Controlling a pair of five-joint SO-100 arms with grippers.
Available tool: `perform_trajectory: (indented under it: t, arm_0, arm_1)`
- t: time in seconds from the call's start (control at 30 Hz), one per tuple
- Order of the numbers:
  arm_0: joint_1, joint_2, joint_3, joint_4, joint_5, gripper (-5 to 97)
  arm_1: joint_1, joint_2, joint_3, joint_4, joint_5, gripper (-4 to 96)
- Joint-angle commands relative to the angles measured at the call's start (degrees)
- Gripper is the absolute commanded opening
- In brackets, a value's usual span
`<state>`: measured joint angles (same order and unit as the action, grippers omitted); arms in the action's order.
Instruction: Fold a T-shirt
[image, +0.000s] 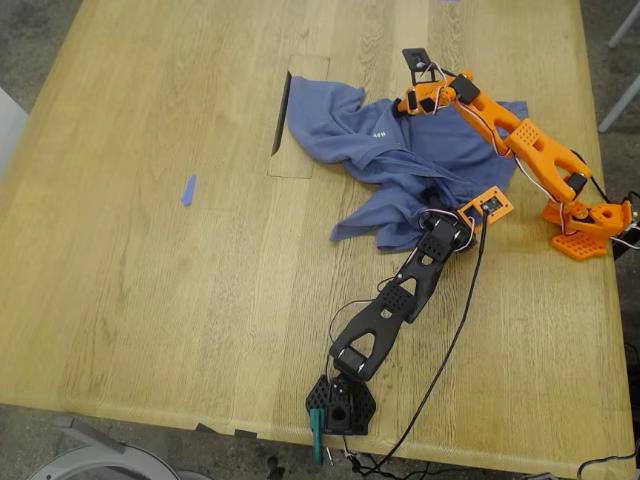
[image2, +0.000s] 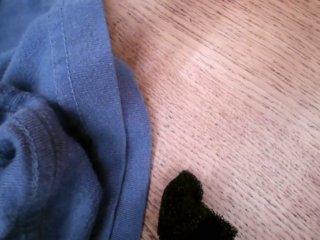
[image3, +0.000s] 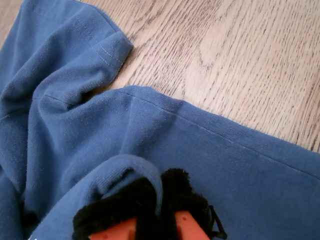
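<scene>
Crumpled T-shirt (image: 420, 165) on wooden table (image: 150, 250), second gripper (image3: 162, 207) clenched on a shirt fold, first gripper's (image2: 195, 212) state unclear beside the hem.

The exterior view looks steeply down from high above the table (image: 150, 300), taking in both arms; each wrist view rides close over the wood, looking along its own gripper. All three share the T-shirt (image: 420, 165); beside my first gripper (image2: 195, 215), bunched in my second gripper (image3: 160, 205).

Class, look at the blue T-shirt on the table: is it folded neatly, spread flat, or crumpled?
Crumpled. The T-shirt lies bunched in uneven ridges with a sleeve splayed; my second gripper pinches a fold of it.
</scene>
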<state>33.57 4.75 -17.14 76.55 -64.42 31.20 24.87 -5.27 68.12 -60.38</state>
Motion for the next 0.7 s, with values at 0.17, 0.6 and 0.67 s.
perform_trajectory:
  t: [0.17, 0.6, 0.67]
  arm_0:
    - [-5.19, -2.37, -2.29, 0.00, 2.64, 50]
    - [-8.53, -4.31, -2.20, 1.93, 2.20, 34]
    - [-9.14, -4.75, -2.20, 1.85, 2.29, 33]
  arm_1:
    - [-0.35, 7.03, -2.81, 0.26, 0.00, -0.2]
    - [-1.32, 7.82, -2.81, 0.09, 0.18, -0.2]
    - [-1.41, 8.00, -2.81, 0.18, 0.18, -0.2]
